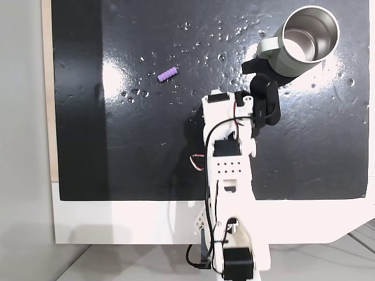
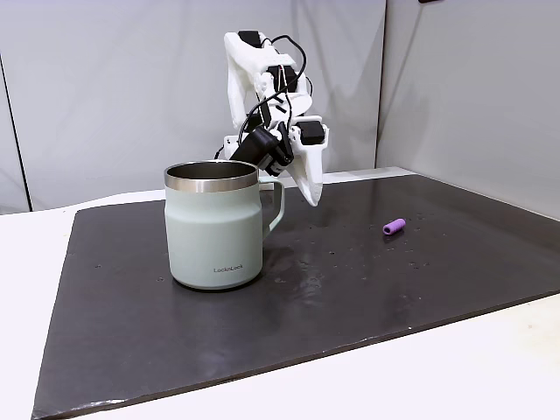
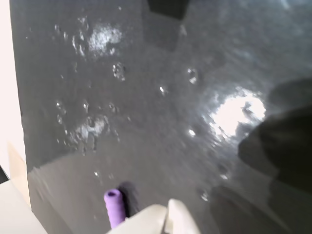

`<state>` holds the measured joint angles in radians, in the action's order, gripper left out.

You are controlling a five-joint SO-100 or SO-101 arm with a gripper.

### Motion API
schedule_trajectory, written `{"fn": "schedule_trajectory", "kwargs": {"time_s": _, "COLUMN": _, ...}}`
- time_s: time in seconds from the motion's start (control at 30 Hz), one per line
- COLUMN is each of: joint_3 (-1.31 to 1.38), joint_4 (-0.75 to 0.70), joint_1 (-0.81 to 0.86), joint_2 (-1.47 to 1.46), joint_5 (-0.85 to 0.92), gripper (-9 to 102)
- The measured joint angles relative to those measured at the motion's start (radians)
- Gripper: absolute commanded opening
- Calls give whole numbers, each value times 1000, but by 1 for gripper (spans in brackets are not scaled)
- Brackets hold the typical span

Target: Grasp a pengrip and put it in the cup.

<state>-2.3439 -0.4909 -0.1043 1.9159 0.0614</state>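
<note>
1. One arm, one target: in the front fixed view, nearest the camera is the dark mat (image 2: 350,297) covering the worktop (image 2: 490,367), with the cup (image 2: 214,229) standing upright toward its left side, handle turned toward the arm.
2. Past the cup, the pengrip (image 2: 394,227) lies on its side on the mat's right part, well apart from the cup and from the arm.
3. Farthest back, the end effector (image 2: 308,188) hangs above the mat just behind the cup's handle, its white tip pointing down. It carries nothing; its fingers are pressed together.
4. From above, the pengrip (image 1: 168,74) sits left of the arm in the mat's upper middle, while the cup (image 1: 304,41) occupies the upper right corner, with the arm's dark wrist parts right beside its handle.
5. In the wrist view the pengrip (image 3: 114,207) shows at the bottom edge beside a pale finger, so it is not lined up for a grasp.
6. Risks, as I judge them:
   - Swinging away could clip the handle and shove the cup.
   - The round, ribbed pengrip may roll if one finger lands first.
   - Small dents and glare on the mat could hinder a clean pinch.
   - A shallow grip might drop it short of the rim.
</note>
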Motion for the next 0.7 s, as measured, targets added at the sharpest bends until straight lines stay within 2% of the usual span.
{"fn": "schedule_trajectory", "kwargs": {"time_s": 0.47, "joint_3": 247, "joint_4": -35, "joint_1": -112, "joint_2": -215, "joint_5": -58, "gripper": 2}}
{"fn": "schedule_trajectory", "kwargs": {"time_s": 0.7, "joint_3": 454, "joint_4": -161, "joint_1": -144, "joint_2": -357, "joint_5": -67, "gripper": 13}}
